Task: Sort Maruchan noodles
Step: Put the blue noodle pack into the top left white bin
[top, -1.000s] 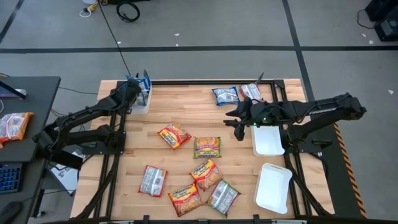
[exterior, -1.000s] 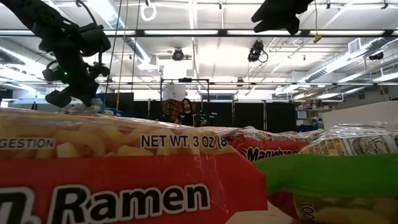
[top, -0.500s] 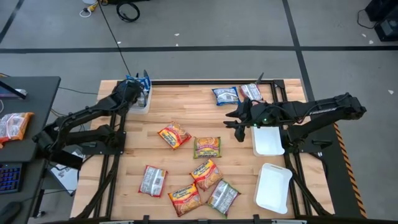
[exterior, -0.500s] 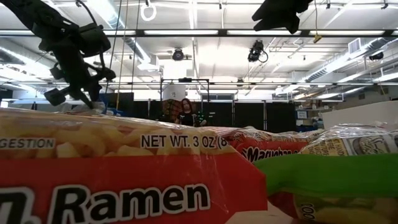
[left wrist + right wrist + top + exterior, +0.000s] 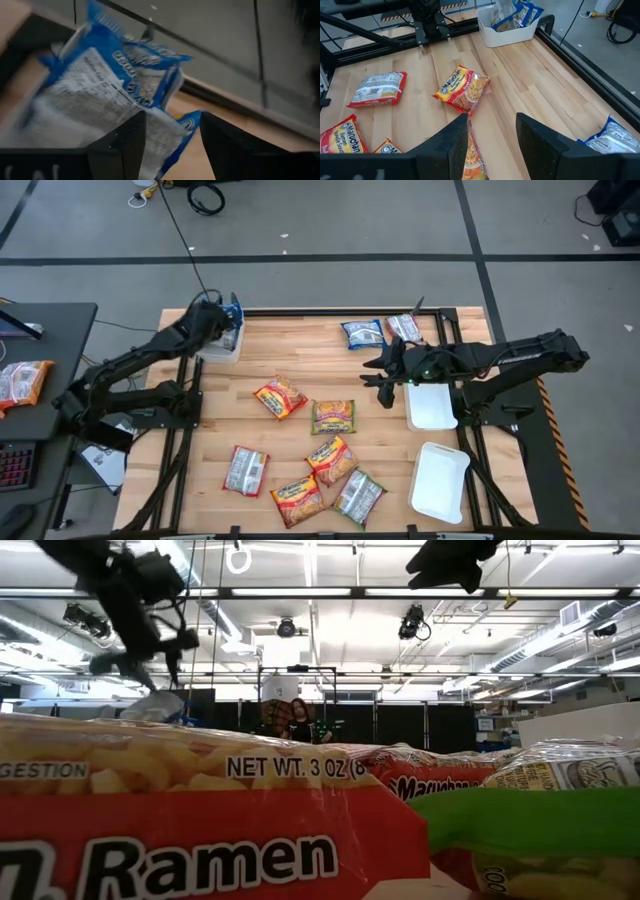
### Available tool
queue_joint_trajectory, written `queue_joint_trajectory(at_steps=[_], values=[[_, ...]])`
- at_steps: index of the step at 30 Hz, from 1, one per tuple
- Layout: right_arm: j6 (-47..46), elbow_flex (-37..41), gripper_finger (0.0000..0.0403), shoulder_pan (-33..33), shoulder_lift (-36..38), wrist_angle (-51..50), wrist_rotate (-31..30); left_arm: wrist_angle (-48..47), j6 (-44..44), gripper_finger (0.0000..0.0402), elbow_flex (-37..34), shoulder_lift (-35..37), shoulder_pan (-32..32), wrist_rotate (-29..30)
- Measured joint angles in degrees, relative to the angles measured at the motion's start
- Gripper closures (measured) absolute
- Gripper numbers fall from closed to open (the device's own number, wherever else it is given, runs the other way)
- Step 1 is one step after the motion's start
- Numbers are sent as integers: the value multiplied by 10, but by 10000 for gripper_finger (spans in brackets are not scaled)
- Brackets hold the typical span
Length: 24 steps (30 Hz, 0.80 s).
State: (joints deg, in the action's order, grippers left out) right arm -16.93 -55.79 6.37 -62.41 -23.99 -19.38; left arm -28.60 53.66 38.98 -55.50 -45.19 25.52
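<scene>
Blue noodle packets [image 5: 120, 90] sit dropped in the upper-left tray [image 5: 221, 350], left gripper [image 5: 212, 320] open above; next, fetching another packet, right gripper [image 5: 384, 380] open mid-frame.

Maruchan noodles [image 5: 332, 416] — flat packets scattered; blue packets [image 5: 231, 313] binned.

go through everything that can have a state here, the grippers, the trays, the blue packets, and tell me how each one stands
left gripper: open, above the corner tray, nothing held.
right gripper: open, over the table's middle, empty.
corner tray: holds blue packets, standing on edge.
two white trays: empty, by the right edge.
blue packet: flat on the table, unsorted.
</scene>
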Motion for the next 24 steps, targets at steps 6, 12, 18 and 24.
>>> queue_joint_trajectory(at_steps=[6,12,18,24], values=[[2,0,233,-3,3,1,0,-275,-103,226,131,0,0,-14],[15,0,233,-6,3,1,-3,-408,-88,232,144,0,0,-120],[19,0,233,-6,3,4,-3,-379,-79,233,92,-29,-10,-180],[17,0,233,-6,3,4,-2,-319,-177,233,83,-136,-72,-183]])
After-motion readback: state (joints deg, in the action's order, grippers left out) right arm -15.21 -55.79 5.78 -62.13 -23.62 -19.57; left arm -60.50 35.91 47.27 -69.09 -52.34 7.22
